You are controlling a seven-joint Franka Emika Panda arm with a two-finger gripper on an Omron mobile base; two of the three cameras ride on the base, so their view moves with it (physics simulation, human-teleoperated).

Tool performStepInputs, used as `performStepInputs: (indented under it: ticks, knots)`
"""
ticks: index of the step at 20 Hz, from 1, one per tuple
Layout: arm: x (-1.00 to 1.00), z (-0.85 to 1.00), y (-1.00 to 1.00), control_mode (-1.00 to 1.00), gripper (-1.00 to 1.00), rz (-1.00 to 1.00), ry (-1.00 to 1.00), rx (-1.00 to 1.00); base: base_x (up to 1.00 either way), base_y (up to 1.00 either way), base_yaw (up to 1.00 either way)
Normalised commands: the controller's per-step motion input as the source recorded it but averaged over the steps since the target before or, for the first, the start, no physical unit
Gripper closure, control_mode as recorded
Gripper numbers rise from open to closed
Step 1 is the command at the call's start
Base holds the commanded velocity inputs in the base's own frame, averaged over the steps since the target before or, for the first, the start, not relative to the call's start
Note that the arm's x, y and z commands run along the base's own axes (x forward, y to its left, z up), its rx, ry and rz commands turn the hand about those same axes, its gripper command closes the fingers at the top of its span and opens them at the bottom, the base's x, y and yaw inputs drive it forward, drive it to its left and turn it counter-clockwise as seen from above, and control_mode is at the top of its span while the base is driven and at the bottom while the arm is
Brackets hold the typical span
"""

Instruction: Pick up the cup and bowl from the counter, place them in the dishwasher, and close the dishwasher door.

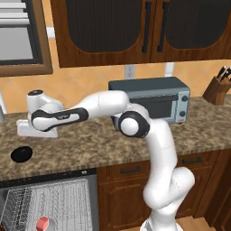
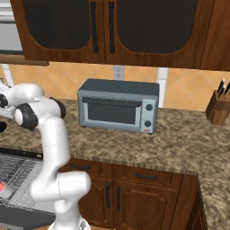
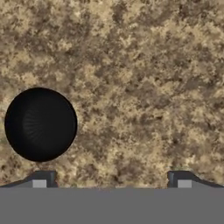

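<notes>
We have the arm [image 1: 153, 149] rising from the lower right of the left base view and reaching across to the left, its hand hanging over the counter [image 1: 90, 149] at the left middle of the frame. In the hand view the gripper [image 3: 111, 179] looks straight down on the speckled granite, and the two dark fingertips [image 3: 43, 178] stand wide apart at the bottom edge, spread, with nothing between them. The bowl [image 3: 40, 124], black and round, lies on the counter at the left middle of that hand view, just above the left-side fingertip and apart from it, not between the two. In the left base view we find the same bowl [image 1: 21, 154] at the left edge, on the counter near its front lip, lower in the frame than the hand. Below it, in the lower left corner, the dishwasher [image 1: 49, 200] stands open with its grey wire rack showing, and the cup [image 1: 43, 223] sits in that rack at the very bottom, its pinkish-red inside facing us. In the right base view the cup [image 2: 3, 189] peeks in at the left edge, again in the rack. Behind the arm, a grey-blue toaster oven [image 2: 117, 106] sits on the counter at centre frame, and a knife block [image 2: 218, 107] stands at the right edge.
</notes>
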Motion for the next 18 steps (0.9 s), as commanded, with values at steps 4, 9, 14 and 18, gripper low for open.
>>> performStepInputs:
  ticks: [4,9,14,18]
  knots:
    - [0.16,-0.11,0.26,-1.0,-1.0,0.06,-0.01,0.0,0.0,0.0,0.0]
    - [0.01,-0.26,0.02,-1.0,-1.0,0.02,-0.1,0.0,0.0,0.0,0.0]
    - [0.0,-0.68,-0.02,-1.0,-1.0,0.0,0.0,0.1,0.0,0.0,0.0]
    - [0.1,-0.54,-0.09,-1.0,-1.0,0.0,0.0,0.11,0.0,0.0,0.0]
